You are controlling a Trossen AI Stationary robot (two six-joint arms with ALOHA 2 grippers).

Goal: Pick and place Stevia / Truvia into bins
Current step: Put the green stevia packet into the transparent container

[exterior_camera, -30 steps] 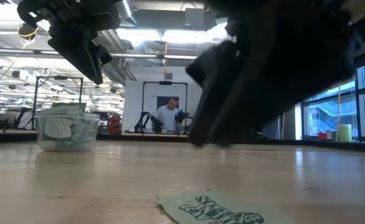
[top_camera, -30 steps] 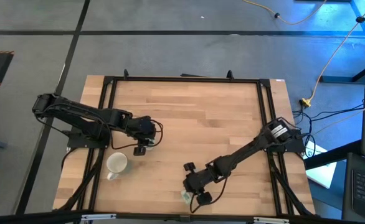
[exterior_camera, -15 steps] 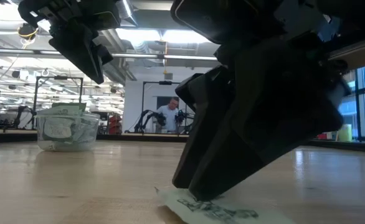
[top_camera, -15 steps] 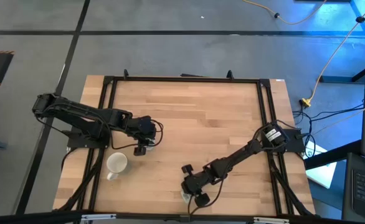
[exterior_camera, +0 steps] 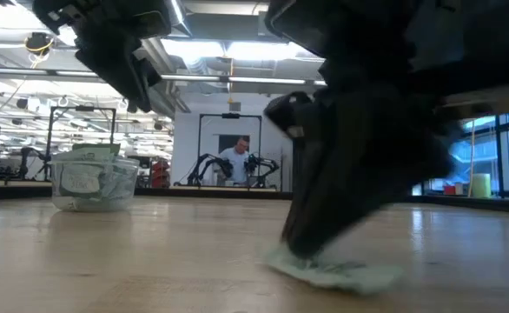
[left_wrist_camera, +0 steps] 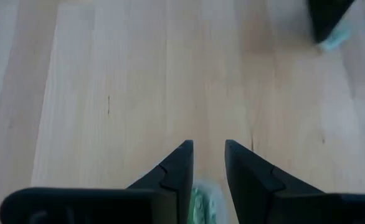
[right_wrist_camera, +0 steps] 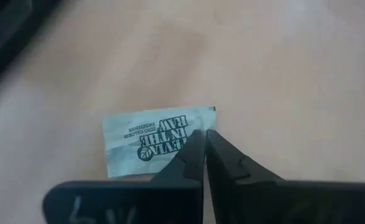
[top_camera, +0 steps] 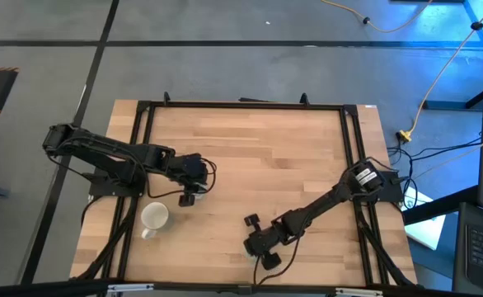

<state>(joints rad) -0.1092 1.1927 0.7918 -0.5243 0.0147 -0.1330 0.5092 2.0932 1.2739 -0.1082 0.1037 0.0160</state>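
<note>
A green and white Stevia sachet (right_wrist_camera: 148,140) lies on the wooden table near its front edge, also seen in the low view (exterior_camera: 346,276). My right gripper (right_wrist_camera: 205,138) is down on it with fingers shut. The clear cup (exterior_camera: 94,183) stands at the table's left and holds several sachets. My left gripper (left_wrist_camera: 208,144) hangs open just above the cup (left_wrist_camera: 201,202), holding nothing. In the high view the left gripper (top_camera: 188,195) covers most of the cup. My right gripper pinches the sachet between its two shut fingers at one long edge, near an end (right_wrist_camera: 192,134). The fingers slant down onto it from the table's right side. The fingertips hide the exact contact. The sachet still lies on the table (exterior_camera: 324,265).
A white mug with a handle (top_camera: 153,219) stands on the table just in front of the cup. A black frame (top_camera: 241,106) runs round the tabletop. Bare wood lies between the two arms.
My right gripper has come down onto the sachet and shut on it. The sachet has shifted a little on the table under the fingertips.
</note>
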